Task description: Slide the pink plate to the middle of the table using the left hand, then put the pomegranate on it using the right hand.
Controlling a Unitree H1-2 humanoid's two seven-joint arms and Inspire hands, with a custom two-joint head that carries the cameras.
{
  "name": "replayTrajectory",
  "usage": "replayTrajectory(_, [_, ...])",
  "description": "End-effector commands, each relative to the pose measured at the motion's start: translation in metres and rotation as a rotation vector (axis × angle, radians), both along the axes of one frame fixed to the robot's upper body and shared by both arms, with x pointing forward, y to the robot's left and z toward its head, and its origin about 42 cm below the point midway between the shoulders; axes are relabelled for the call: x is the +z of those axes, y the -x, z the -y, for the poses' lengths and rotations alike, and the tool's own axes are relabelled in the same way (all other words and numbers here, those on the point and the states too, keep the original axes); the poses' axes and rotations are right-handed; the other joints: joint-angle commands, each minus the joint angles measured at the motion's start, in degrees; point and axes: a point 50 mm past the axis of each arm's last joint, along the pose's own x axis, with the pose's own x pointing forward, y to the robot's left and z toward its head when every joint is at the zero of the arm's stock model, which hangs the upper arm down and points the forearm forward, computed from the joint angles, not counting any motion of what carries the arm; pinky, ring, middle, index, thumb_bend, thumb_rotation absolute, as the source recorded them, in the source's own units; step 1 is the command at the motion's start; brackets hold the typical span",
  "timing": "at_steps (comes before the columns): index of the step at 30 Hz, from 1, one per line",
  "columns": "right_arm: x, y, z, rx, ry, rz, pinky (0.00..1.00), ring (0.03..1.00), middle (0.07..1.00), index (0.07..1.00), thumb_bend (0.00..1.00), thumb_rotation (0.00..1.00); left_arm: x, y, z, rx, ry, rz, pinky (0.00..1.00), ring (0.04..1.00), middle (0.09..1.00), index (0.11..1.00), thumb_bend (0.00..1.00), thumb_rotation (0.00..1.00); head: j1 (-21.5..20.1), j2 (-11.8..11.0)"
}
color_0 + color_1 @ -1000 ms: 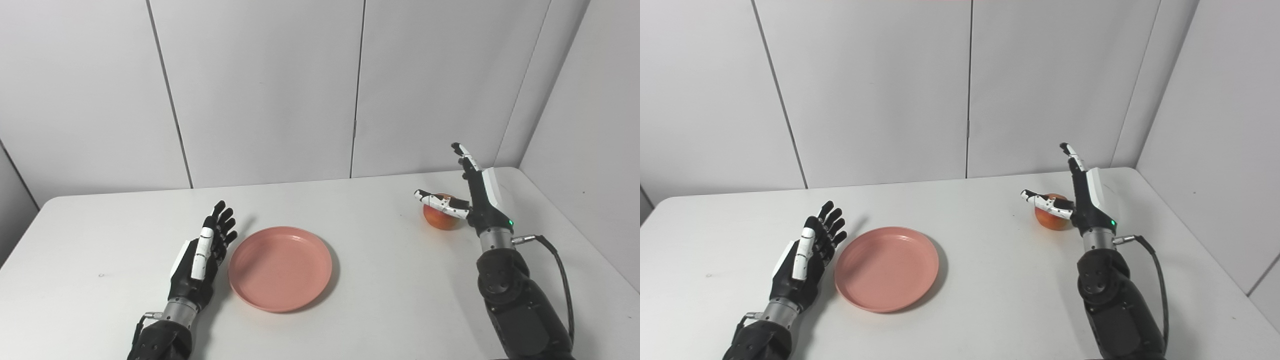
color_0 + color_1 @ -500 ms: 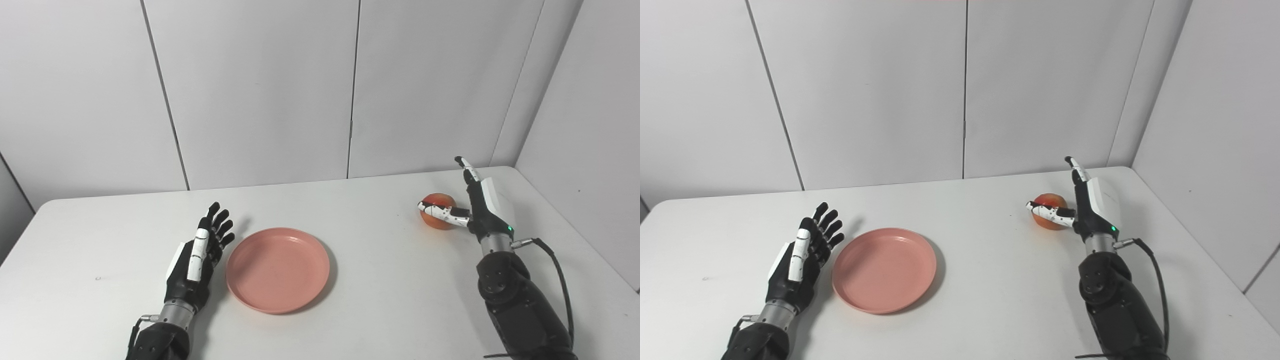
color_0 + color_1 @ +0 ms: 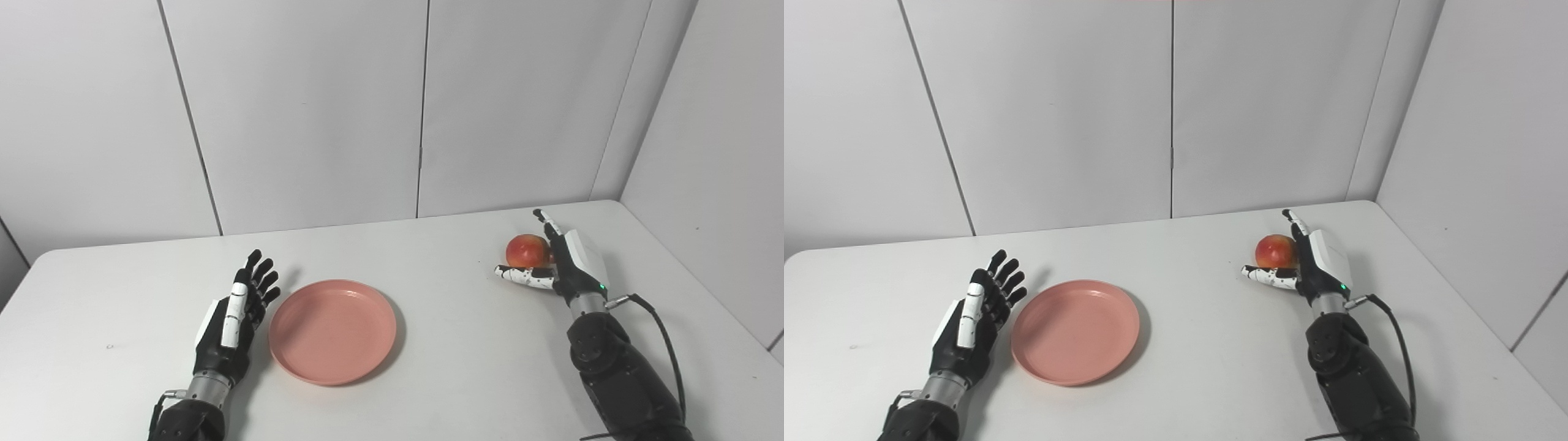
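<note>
A: Starting at the left?
B: Left hand there, standing on its edge on the white desk, palm turned toward the pink plate. Fingers spread apart and straight, holding nothing. Just beside the plate's left rim; touching or not, cannot tell.

A: And the plate itself?
B: Flat on the desk, right way up, a little left of the middle. Nothing on it.

A: Further right?
B: Bare desk, then the pomegranate near the far right corner, well apart from the plate. Round, red with a yellowish patch, resting on the desk.

A: Held?
B: Not clearly. Right hand just to its right, palm against or very near the fruit. Thumb stretched out low along the near side of the fruit. Fingers wide, not curled round it; one fingertip showing just past the fruit's far right side, the rest hidden behind the hand. Cupping rather than gripping.

A: Anything else at that side?
B: Black cable looping from the right wrist over the desk, and a small green light on the wrist. Plain grey wall panels behind.
</note>
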Motion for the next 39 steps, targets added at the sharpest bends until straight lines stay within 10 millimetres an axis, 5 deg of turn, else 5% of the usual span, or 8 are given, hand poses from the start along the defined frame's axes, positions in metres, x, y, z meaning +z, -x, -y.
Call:
replayTrajectory(1, [0.0324,-0.0172,0.0017,0.012,0.006,0.093,0.72,0.845,0.909,0.904,0.89,0.31,-0.0134,0.0082,-0.0040,0.014,0.002,-0.023,0.94,0.957,0.971,0.976,0.65,1.00,0.0,0.1])
replayTrajectory(12, [0.0324,-0.0150,0.0011,-0.015,-0.020,0.159,0.57,0.674,0.719,0.741,0.77,0.02,-0.0120,0.0082,-0.0036,0.007,0.004,-0.021,0.94,0.965,0.978,0.985,0.64,1.00,0.2,0.3])
replayTrajectory(16, [0.0318,-0.0139,0.0008,-0.036,-0.041,0.230,0.52,0.598,0.655,0.685,0.73,0.00,-0.0104,0.0086,-0.0027,-0.005,0.006,-0.018,0.95,0.972,0.983,0.990,0.63,1.00,0.2,0.4])
replayTrajectory(18, [0.0318,-0.0132,0.0007,-0.044,-0.039,0.257,0.47,0.450,0.522,0.564,0.55,0.00,-0.0102,0.0082,-0.0025,-0.011,0.011,-0.018,0.96,0.986,0.998,0.999,0.63,1.00,0.2,0.5])
replayTrajectory(39, [0.0385,-0.0101,-0.0012,-0.064,-0.076,0.400,0.44,0.431,0.493,0.520,0.52,0.00,-0.0099,0.0083,0.0042,-0.003,0.006,-0.021,0.94,0.970,0.983,0.990,0.61,1.00,2.1,0.6])
